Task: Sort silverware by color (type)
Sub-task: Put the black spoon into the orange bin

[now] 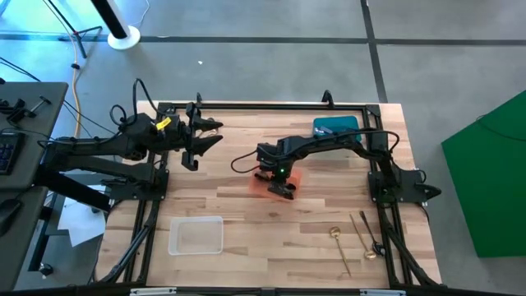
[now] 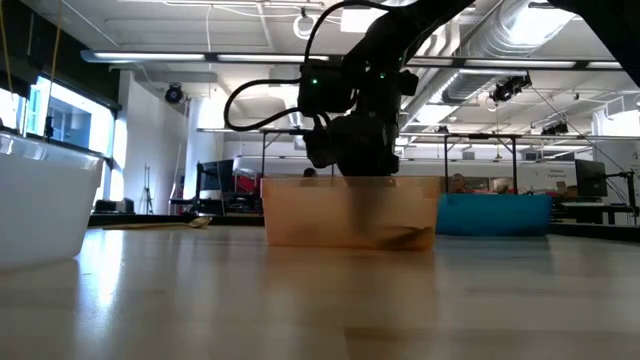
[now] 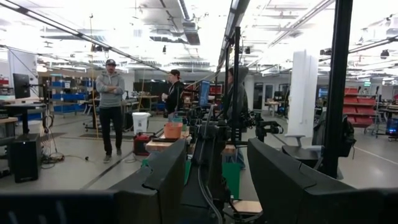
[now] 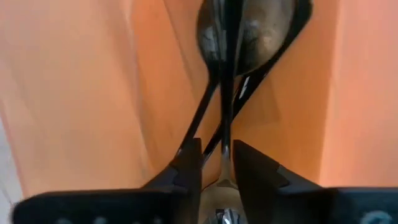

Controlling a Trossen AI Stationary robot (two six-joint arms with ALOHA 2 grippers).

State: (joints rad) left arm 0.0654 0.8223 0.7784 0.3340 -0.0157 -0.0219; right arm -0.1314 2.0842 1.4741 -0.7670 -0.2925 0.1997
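My right gripper [image 1: 282,186] reaches down into the orange bin [image 1: 260,186], which stands mid-table, and is opening around a dark spoon [image 4: 247,32]. Other dark handles [image 4: 200,118] lie under it on the bin's floor, seen as a dark shape [image 2: 402,238] in the low view. A gold spoon [image 1: 338,240] and two more thin pieces [image 1: 366,233] lie flat on the table near its right front corner. My left gripper [image 1: 204,136] hangs open over the table's far left part, touching nothing; its fingers stand wide apart in the left wrist view [image 3: 217,186]. My right gripper has the dark spoon's neck near its bowl between the two slightly parted fingers [image 4: 189,163], which lie along the handle and come from above into the bin. The spoon's handle points away from the fingers, bowl end [image 4: 249,37] beside them in the orange bin; whether it rests there, I cannot tell.
A clear bin [image 1: 196,235] stands near the table's front left, and a teal bin [image 1: 335,125] at the far right. Bare wood lies between the bins. The black frame rails [image 1: 263,105] run along the table's edges. People stand in the room beyond.
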